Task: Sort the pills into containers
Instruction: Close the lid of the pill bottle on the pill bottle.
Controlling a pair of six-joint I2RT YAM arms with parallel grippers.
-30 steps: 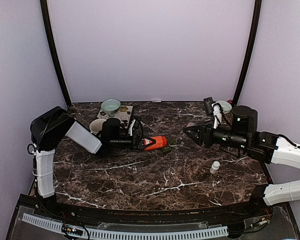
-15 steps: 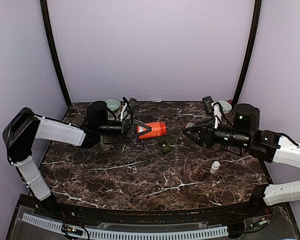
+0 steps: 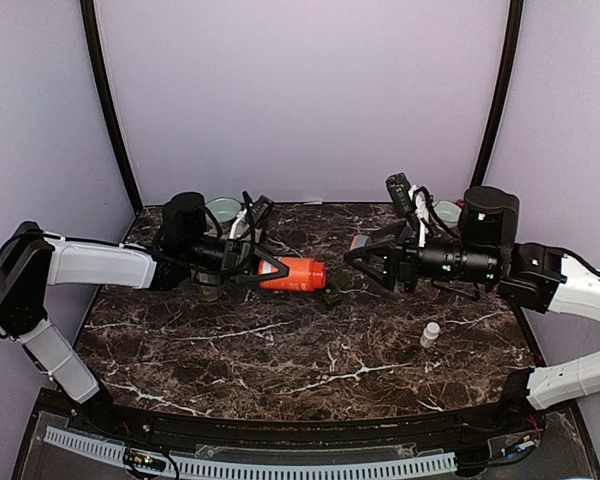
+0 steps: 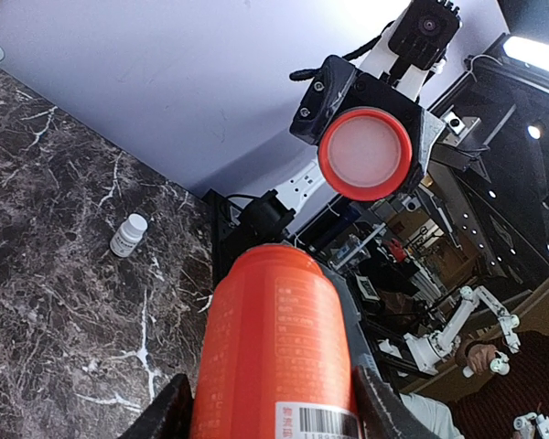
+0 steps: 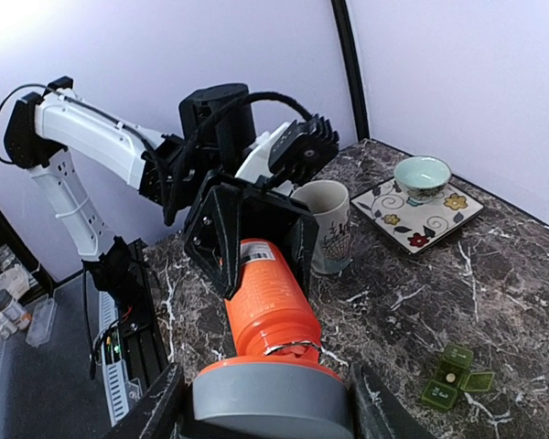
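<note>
Top external, marble table (image 3: 280,350), lilac walls (image 3: 300,100), orange bottle (image 3: 292,273)

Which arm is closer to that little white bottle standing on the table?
Right. The right arm reaches across just behind the white bottle, its jaws beyond it toward the middle. The left arm is on the far side, holding an orange bottle.

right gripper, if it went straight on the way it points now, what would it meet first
The orange bottle, held sideways in the left gripper with its mouth facing the right gripper, which carries the cap. The cap would likely touch first; exact alignment is unclear.
</note>
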